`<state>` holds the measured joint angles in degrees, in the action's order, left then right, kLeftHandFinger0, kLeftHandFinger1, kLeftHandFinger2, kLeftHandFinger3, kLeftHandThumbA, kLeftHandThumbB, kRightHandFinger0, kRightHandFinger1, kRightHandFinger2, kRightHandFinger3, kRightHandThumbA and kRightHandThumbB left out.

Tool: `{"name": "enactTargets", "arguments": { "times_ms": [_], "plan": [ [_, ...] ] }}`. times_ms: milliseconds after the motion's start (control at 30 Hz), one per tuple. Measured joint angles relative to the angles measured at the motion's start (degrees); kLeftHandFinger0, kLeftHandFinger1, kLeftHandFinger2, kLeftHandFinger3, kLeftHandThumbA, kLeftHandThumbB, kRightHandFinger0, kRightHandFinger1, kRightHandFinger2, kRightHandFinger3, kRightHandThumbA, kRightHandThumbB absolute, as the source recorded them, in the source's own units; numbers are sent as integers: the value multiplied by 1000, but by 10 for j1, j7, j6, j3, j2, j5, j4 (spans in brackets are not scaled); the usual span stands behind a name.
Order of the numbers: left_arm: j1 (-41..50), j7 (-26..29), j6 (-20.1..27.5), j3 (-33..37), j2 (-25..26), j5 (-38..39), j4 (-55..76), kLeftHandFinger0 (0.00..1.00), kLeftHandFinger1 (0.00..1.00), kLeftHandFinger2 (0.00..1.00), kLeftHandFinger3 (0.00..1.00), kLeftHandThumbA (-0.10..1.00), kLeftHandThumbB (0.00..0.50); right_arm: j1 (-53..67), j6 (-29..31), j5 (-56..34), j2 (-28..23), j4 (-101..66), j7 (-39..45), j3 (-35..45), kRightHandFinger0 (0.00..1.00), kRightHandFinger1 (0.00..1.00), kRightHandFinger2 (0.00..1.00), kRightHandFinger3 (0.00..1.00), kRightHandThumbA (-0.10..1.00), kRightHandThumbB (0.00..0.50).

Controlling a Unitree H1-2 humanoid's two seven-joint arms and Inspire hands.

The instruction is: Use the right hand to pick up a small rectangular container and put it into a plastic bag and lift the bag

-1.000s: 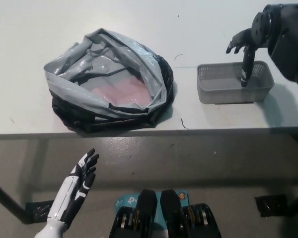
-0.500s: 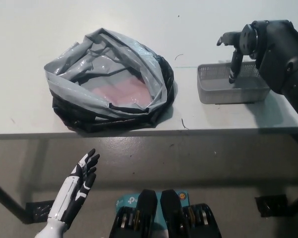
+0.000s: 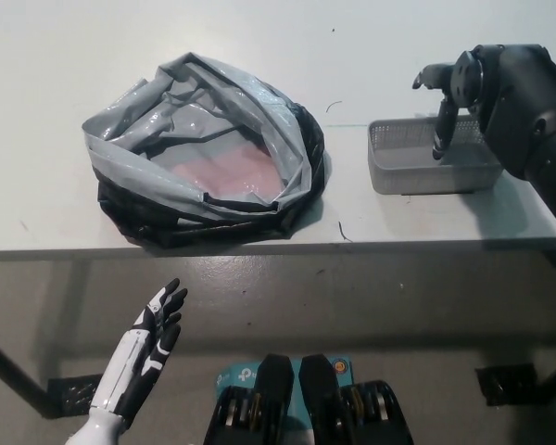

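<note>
White and black, the left hand (image 3: 155,336) is held low in front of the table edge, nearest the camera, with its fingers spread and nothing in them; it is judged to be parked out of the way, since the task is given to the other arm. Beyond it, on the pale table (image 3: 37,199), the grey plastic bag (image 3: 204,162) is laid slumped with its mouth rolled wide open and a pinkish patch showing inside, presumably so that a container can be dropped in from above. Well apart from it, further right, the small rectangular container, a grey mesh basket (image 3: 431,158), is set upright on the table, not yet lifted. Over its far right part the black right hand (image 3: 442,107) is held with fingers apart, some pointing down into the basket, and nothing is gripped; whether the basket's rim or floor is touched cannot be told. Compared with a second ago, the right arm has been brought leftward and closer over the basket, while bag, basket and left hand are unchanged.
</note>
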<state>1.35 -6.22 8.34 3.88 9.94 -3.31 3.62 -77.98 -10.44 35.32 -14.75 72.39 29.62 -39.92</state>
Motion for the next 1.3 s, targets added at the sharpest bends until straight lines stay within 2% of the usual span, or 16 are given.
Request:
{"name": "enactTargets", "arguments": {
  "times_ms": [900, 1000, 1300],
  "plan": [
    [-3, -1, 0, 2, 3, -3, 0, 1000, 1000, 1000, 1000, 912, 267, -56, -1, -3, -4, 10, 75, 24, 1000, 1000, 1000, 1000, 1000, 500],
    [-4, -1, 0, 2, 3, -3, 0, 1000, 1000, 1000, 1000, 907, 268, -56, 1, -4, -4, 15, 82, 25, 1000, 1000, 1000, 1000, 1000, 485],
    [-6, -6, 0, 2, 3, -3, 0, 1000, 1000, 1000, 1000, 910, 269, -54, 4, -2, -3, 34, 93, 26, 1000, 1000, 1000, 1000, 1000, 500]
  ]
}}
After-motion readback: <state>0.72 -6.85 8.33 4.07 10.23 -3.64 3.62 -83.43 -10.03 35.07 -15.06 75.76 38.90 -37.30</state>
